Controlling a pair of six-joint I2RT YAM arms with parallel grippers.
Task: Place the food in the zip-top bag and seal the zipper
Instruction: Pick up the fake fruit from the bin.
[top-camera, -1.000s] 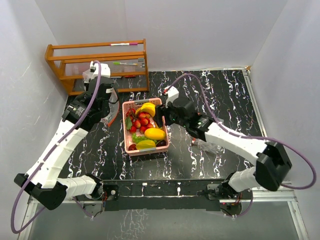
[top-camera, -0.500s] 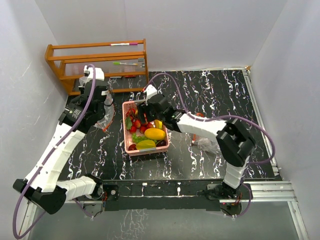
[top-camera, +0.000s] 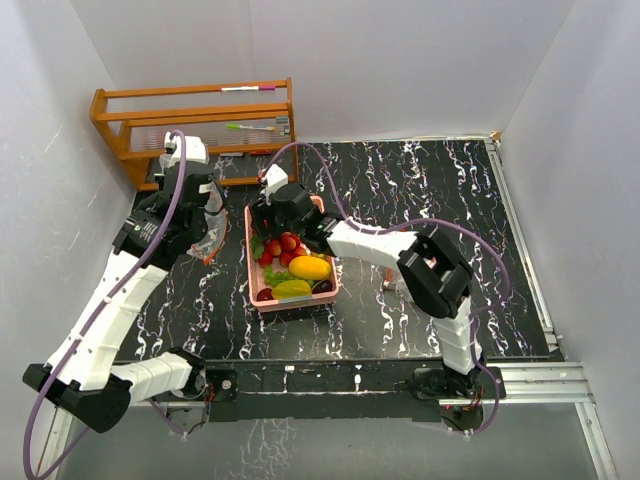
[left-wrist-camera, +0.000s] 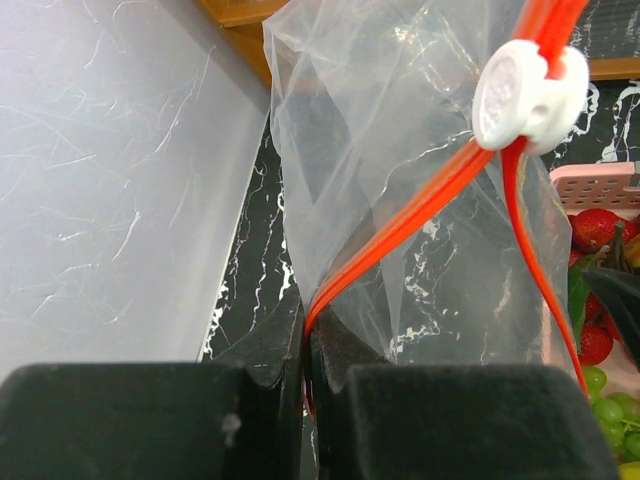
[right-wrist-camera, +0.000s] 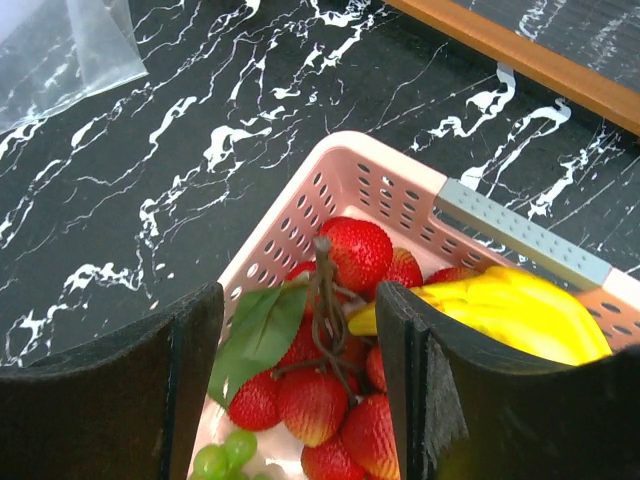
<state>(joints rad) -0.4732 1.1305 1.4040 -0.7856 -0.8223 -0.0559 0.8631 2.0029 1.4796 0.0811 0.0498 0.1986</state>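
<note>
Bag zipper slants up-right from L claw, prob. pinched.

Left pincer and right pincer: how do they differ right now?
The left pincer is shut on the zip-top bag at its red zipper strip; the right pincer is open and holds nothing. The left pincer is beside the pink basket; the right pincer is over the strawberries in it. Both are black.

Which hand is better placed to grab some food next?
The right hand: it hangs open directly above the strawberries in the pink basket, while the left hand is shut on the red zipper of the zip-top bag.
</note>
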